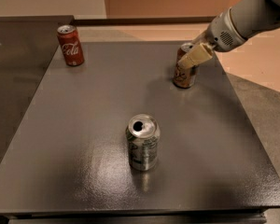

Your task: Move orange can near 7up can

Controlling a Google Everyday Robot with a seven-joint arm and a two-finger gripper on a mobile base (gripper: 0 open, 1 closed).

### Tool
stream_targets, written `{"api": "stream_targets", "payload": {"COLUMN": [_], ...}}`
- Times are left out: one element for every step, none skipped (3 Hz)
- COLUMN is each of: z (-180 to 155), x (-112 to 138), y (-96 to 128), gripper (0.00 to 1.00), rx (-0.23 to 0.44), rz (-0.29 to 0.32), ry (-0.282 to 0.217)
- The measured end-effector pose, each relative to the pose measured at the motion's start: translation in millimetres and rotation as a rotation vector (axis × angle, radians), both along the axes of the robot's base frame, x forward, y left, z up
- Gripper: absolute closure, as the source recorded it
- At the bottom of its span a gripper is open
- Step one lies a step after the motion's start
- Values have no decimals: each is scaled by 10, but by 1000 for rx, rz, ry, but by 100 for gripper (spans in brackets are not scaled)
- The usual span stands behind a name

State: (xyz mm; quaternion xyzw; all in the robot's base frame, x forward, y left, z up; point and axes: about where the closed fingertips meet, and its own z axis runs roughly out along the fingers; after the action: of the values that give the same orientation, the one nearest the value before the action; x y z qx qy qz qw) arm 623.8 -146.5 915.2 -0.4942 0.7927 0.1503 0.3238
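Note:
The orange can (184, 76) stands upright near the far right edge of the dark grey table (93, 106). The 7up can (142, 143), silvery with dark markings and an open silver top, stands upright in the middle front of the table. My gripper (189, 61) comes in from the upper right on a grey arm and sits at the top of the orange can, covering part of its upper side. The two cans stand well apart.
A smaller red Coca-Cola can (70, 45) stands at the far left corner of the table. A dark counter (14, 55) runs along the left side. The floor drops away past the table's right edge (252, 125).

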Motion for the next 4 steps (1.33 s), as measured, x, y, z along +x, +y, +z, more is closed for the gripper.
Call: {"api": "stream_targets", "payload": {"z": [139, 345, 468, 523], "x": [-155, -414, -723, -1013], "y": [17, 67, 160, 257], "gripper": [87, 100, 100, 100], "rx": [36, 64, 83, 87], "rz": [51, 138, 243, 339], "ry": [13, 17, 33, 34]}}
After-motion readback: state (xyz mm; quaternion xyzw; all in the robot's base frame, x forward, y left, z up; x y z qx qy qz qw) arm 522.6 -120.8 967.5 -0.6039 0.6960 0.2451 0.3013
